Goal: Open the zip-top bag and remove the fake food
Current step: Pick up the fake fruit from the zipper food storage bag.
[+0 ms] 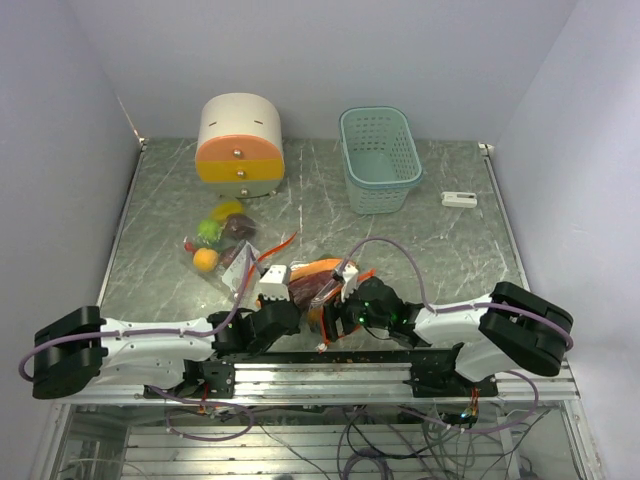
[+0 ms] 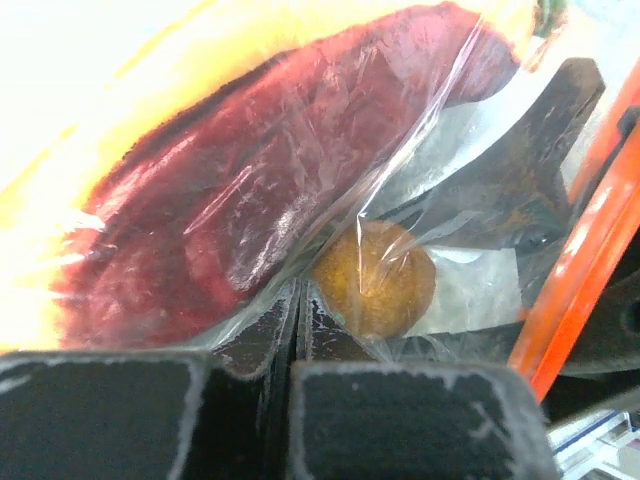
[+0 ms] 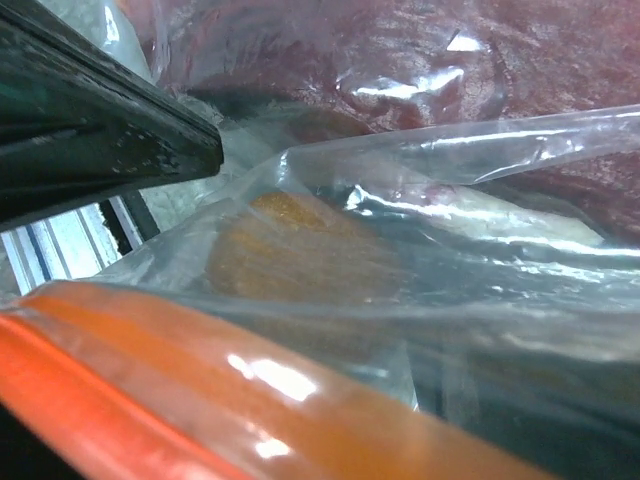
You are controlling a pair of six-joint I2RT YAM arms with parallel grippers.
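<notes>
The zip-top bag (image 1: 322, 274), clear with an orange zip strip, lies between my two grippers at the near edge. My left gripper (image 1: 298, 298) is shut on the bag's clear film (image 2: 298, 300). Inside the bag I see a dark red-purple piece (image 2: 250, 200) and a round orange fruit (image 2: 375, 280). My right gripper (image 1: 338, 302) is at the bag's zip edge. The orange zip strip (image 3: 250, 390) lies across its wrist view and hides its fingers. The orange fruit (image 3: 290, 260) and the dark red piece (image 3: 520, 60) show behind the film there.
More fake food (image 1: 215, 240), yellow, lime-green, orange and dark pieces in clear plastic, lies left of centre. A round cream-and-orange drawer box (image 1: 240, 145) and a teal basket (image 1: 378, 160) stand at the back. A small white object (image 1: 460, 199) lies at the right.
</notes>
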